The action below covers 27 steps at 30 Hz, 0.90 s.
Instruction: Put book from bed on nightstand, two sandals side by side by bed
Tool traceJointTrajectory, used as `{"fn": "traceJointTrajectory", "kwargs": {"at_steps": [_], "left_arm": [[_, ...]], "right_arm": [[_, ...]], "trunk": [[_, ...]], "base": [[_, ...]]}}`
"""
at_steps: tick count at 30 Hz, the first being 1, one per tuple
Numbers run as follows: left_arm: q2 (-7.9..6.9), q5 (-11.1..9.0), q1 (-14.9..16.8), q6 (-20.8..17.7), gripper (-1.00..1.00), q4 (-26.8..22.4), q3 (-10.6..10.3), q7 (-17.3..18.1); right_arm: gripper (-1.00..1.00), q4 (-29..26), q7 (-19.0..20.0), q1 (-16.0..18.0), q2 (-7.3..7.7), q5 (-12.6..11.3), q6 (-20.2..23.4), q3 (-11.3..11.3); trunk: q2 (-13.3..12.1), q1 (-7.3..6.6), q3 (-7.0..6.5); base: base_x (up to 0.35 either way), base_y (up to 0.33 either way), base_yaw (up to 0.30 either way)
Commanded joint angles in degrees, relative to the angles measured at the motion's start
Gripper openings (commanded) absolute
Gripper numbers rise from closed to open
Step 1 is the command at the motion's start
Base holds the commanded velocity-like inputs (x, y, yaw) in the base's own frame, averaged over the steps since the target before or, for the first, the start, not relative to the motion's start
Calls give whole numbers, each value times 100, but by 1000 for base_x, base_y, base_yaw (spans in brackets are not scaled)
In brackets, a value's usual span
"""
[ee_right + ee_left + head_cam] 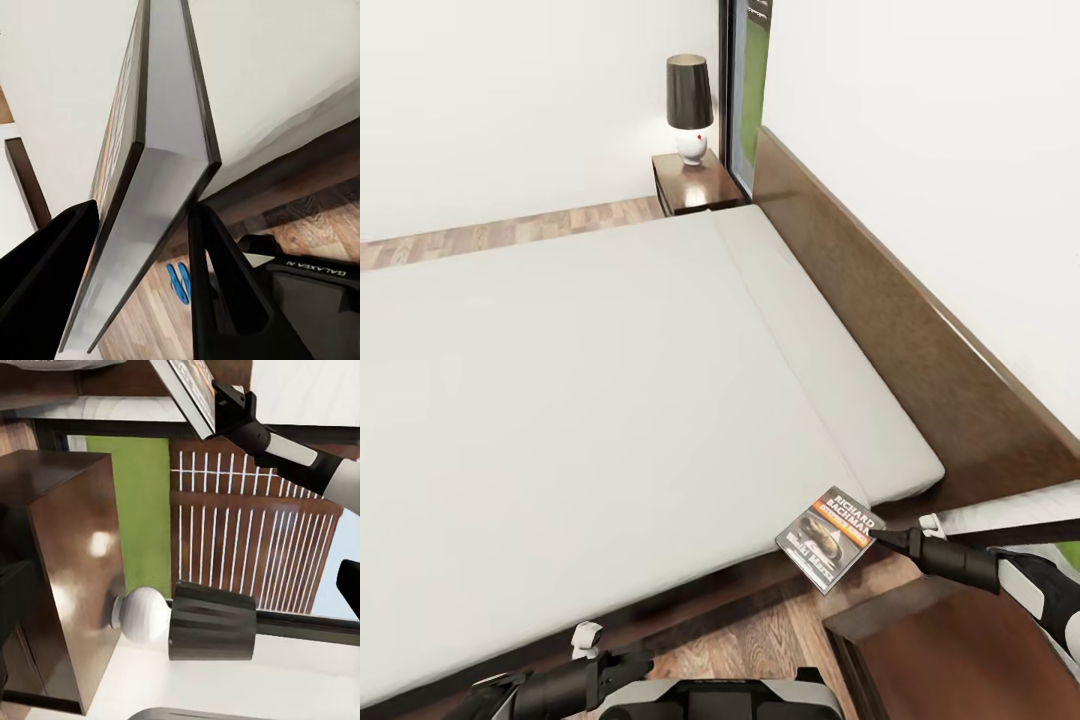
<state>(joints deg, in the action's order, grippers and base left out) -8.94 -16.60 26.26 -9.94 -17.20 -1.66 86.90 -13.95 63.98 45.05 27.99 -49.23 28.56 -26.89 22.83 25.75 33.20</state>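
The book (830, 538), dark with an orange band and white lettering, hangs tilted over the near corner of the bed (610, 400). My right gripper (880, 537) is shut on its edge. In the right wrist view the book (161, 150) sits between both black fingers (225, 292). Past them, blue sandals (180, 281) lie on the wood floor, partly hidden. A nightstand (960, 650) stands just below the book, and the other nightstand (695, 185) is at the far side of the bed. My left gripper (635, 665) hovers low at the bed's near edge, open and holding nothing.
The dark headboard (890, 330) runs along the right wall. A lamp (690, 105) stands on the far nightstand. The left wrist view shows another lamp (202, 622) on the near nightstand (75, 570), with a window and slatted fence (247, 547) behind.
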Motion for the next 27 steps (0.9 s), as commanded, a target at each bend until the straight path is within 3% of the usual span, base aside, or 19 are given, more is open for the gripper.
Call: {"fn": "traceJointTrajectory", "kwargs": {"at_steps": [1, 27], "left_arm": [[-3, -19, 2, -61, 100, -2, -18, 19], [-1, -19, 1, -61, 100, 2, -18, 5]], "right_arm": [[-100, 2, 4, 4, 4, -52, 45, -36], [-100, 66, 4, 4, 25, -63, 62, -32]], "trunk": [[9, 3, -2], [9, 3, -54]], "base": [[0, 0, 0], [0, 0, 0]]}}
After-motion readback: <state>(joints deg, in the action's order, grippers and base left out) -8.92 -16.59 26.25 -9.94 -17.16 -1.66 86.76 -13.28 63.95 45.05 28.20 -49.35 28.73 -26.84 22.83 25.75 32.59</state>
